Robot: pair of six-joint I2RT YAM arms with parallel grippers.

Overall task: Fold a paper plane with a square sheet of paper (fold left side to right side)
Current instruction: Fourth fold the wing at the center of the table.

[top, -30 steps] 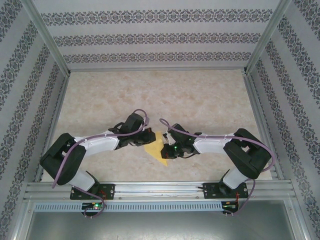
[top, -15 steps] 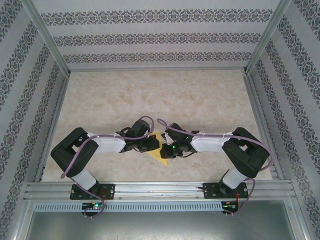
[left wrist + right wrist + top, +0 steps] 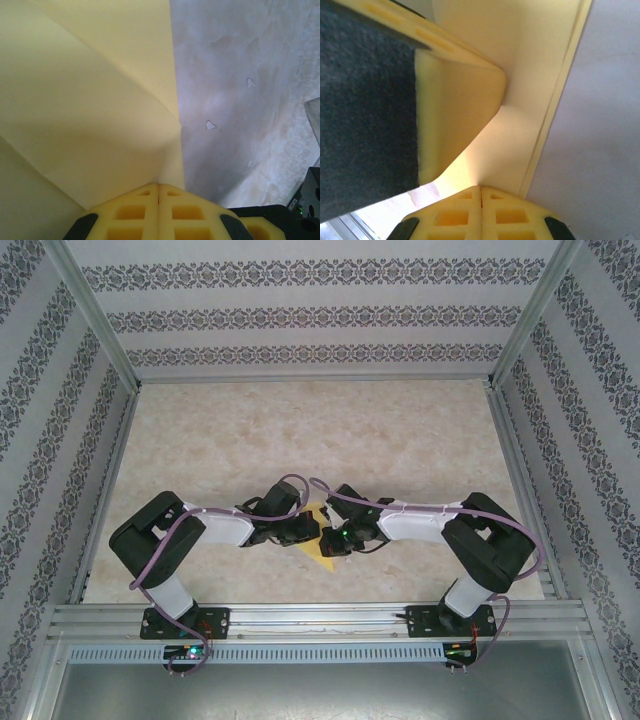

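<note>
The pale-yellow sheet of paper (image 3: 324, 556) lies near the table's front centre, mostly hidden under both grippers. In the left wrist view it (image 3: 90, 100) shows diagonal creases, and its right edge runs down to my left gripper (image 3: 159, 185), which is shut on the paper. My left gripper (image 3: 303, 532) sits at the sheet's left. My right gripper (image 3: 333, 540) faces it closely from the right. Its shut tips (image 3: 481, 187) rest on the layered paper (image 3: 530, 100). A left finger (image 3: 455, 110) looms just ahead of them.
The beige marbled table (image 3: 320, 430) stretches far behind the arms. Patterned walls (image 3: 60, 420) with metal posts box it in on three sides. An aluminium rail (image 3: 320, 618) carrying both arm bases runs along the near edge.
My left gripper has moved right toward the right gripper, and its arm has swung inward. Less yellow paper shows between the grippers. The right gripper has stayed in place.
</note>
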